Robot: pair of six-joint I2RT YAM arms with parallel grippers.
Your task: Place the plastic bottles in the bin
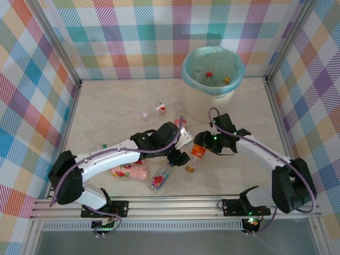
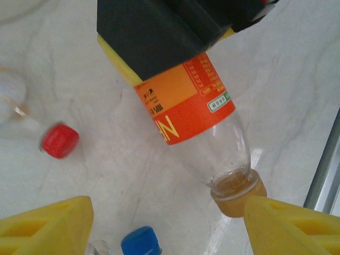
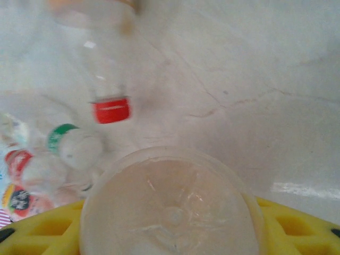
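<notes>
The right gripper (image 1: 200, 147) grips the bottom end of an orange-labelled bottle (image 1: 195, 158) near the middle of the table (image 1: 106, 106), a little toward the near edge. This bottle is clear plastic with an orange-and-red label printed in yellow letters, an orange cap (image 2: 238, 197) and a little amber liquid pooled in the neck. It tilts with the cap end down toward the table top; whether the cap touches cannot be told. From the right wrist its round, clear base (image 3: 172, 207) sits between the two yellow fingers (image 3: 297, 223), pressed against both.

The left gripper (image 1: 182, 158) is just beside that bottle on its left, jaws wide apart and holding nothing.

A blue-capped bottle (image 1: 159, 179) with a red label and a pink bottle (image 1: 130, 171) lie near the near edge, left of the middle. A small clear bottle (image 1: 158, 108) with a red-and-white label lies further back.

The bin (image 1: 188, 64) stands at the far edge, right of the middle. It is cream-white with a teal bag folded over its rim. Clear bottles lie inside, one with a red cap (image 1: 209, 75) and one with an orange cap.
</notes>
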